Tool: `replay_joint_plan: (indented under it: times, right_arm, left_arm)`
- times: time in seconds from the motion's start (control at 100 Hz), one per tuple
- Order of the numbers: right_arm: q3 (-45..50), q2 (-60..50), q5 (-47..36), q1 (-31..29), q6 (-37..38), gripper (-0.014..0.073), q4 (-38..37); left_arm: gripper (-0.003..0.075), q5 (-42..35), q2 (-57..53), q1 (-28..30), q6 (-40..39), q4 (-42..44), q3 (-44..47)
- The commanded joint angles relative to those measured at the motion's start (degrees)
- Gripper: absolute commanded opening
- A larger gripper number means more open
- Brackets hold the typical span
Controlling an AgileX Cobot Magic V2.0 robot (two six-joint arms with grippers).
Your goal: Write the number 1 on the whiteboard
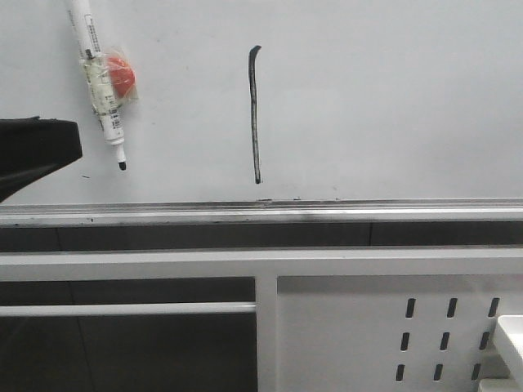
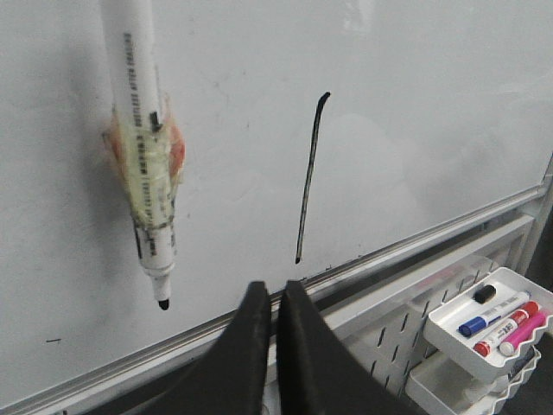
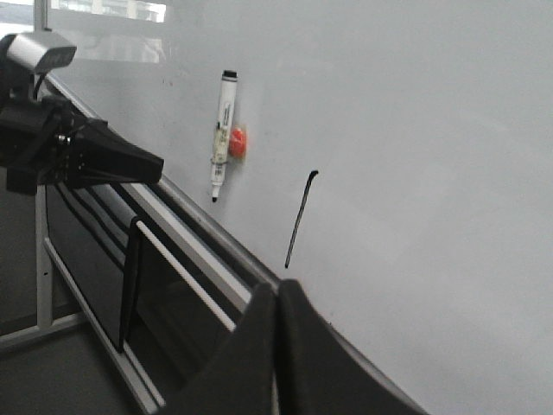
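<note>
The left gripper (image 2: 270, 298) has its two black fingers pressed together with nothing between them, and it sits low and left of the board, clear of the surface. The right gripper (image 3: 275, 298) is likewise closed and empty, its fingers meeting at a thin seam near the lower edge of the board. The whiteboard (image 1: 392, 98) fills the far side of the scene, with its silver ledge (image 1: 327, 211) along the bottom. Below it is a white slotted panel (image 1: 351, 343). A white marker (image 1: 100, 77) hangs on the board's left part, tip down, taped to a red magnet (image 1: 121, 75). The number 1 (image 1: 255, 114) stands right of the marker, near the board's middle, a thin dark stroke ending just above the ledge.
</note>
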Motion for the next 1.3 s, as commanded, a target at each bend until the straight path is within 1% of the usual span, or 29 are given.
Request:
replay_joint_plan:
  times: [0.0, 0.07, 0.1, 0.12, 0.15, 0.19, 0.27, 0.34, 0.4, 0.41, 0.47, 0.48, 0.53, 0.58, 0.66, 0.79, 0.97, 1.11, 1.24, 1.29]
  right_arm:
    - [2.9, -3.5, -4.9, -0.4, 0.0, -0.0070, 0.6]
    - [5.8, -6.4, -6.4, -0.4, 0.0, -0.0071, 1.3]
    - [6.5, -6.2, -8.3, -0.4, 0.0, -0.0071, 1.3]
    - [6.6, -6.2, -8.8, -0.4, 0.0, -0.0071, 1.3]
    - [6.9, -5.7, -9.1, -0.4, 0.0, -0.0071, 2.1]
    - [6.9, -5.7, -9.0, -0.4, 0.0, -0.0071, 3.6]
    - [6.9, -5.7, -9.1, -0.4, 0.0, -0.0071, 3.8]
    - [6.9, -5.7, -8.6, -0.4, 0.0, -0.0071, 3.8]
    - [6.9, -5.7, -8.5, -0.4, 0.0, -0.0071, 3.8]
    - [6.9, -5.7, -8.5, -0.4, 0.0, -0.0071, 3.8]
    - [6.9, -5.7, -8.5, -0.4, 0.0, -0.0071, 3.8]
    - [6.9, -5.7, -8.5, -0.4, 0.0, -0.0071, 3.8]
    - [6.9, -5.7, -8.5, -0.4, 0.0, -0.0071, 3.8]
    - [6.9, -5.7, -8.5, -0.4, 0.0, -0.0071, 3.8]
    - [6.9, -5.7, -8.5, -0.4, 0.0, -0.0071, 3.8]
    - [6.9, -5.7, -8.5, -0.4, 0.0, -0.0071, 3.8]
    - [6.9, -5.7, -8.5, -0.4, 0.0, -0.0071, 3.8]
    - [6.9, -5.7, -8.5, -0.4, 0.0, -0.0071, 3.8]
    - [6.9, -5.7, -8.5, -0.4, 0.0, -0.0071, 3.8]
    - [6.9, -5.7, -8.5, -0.4, 0.0, -0.0071, 3.8]
  left_arm:
    - [-0.0020, -4.2, -1.0, -0.4, 0.8, 0.3, -1.1]
    - [-0.0020, 0.8, -1.0, -0.4, 0.9, 1.3, -2.3]
    - [-0.0020, 3.4, -1.0, -0.4, 1.2, 2.1, -3.2]
    - [-0.0020, 6.1, -1.0, -0.4, 1.4, 2.6, -4.3]
    - [-0.0020, 8.1, -1.2, -0.4, 1.7, 3.4, -5.6]
    - [-0.0020, 11.8, -1.4, -0.4, 2.5, 5.8, -7.5]
    - [-0.0020, 18.9, -2.7, -0.4, 3.2, 10.5, -12.6]
    - [-0.0020, 26.8, -4.9, -0.4, 3.9, 11.3, -16.9]
    - [-0.0020, 36.2, -7.5, -0.3, 4.2, 12.6, -20.7]
    - [-0.0020, 36.2, -7.8, -0.3, 4.3, 12.8, -21.1]
    - [-0.0020, 45.2, -11.0, -0.3, 5.3, 14.5, -24.1]
    - [-0.0020, 45.2, -11.4, -0.3, 5.3, 14.6, -24.4]
    - [-0.0020, 51.2, -14.1, -0.3, 5.4, 14.8, -25.9]
    - [-0.0020, 55.2, -17.4, -0.3, 5.4, 14.8, -26.9]
    - [-0.0020, 58.6, -23.2, -0.3, 5.4, 13.9, -27.2]
    - [-0.0020, 62.4, -33.7, -0.3, 5.4, 8.9, -27.2]
    - [-0.0020, 65.1, -46.8, -0.2, 5.9, 9.8, -27.2]
    - [-0.0020, 69.3, -52.7, -0.2, 5.9, 10.7, -27.1]
    - [-0.0020, 77.3, -55.6, 0.5, 5.5, 14.4, -27.0]
    - [-0.0020, 79.1, -56.2, 1.3, 5.5, 15.5, -27.0]
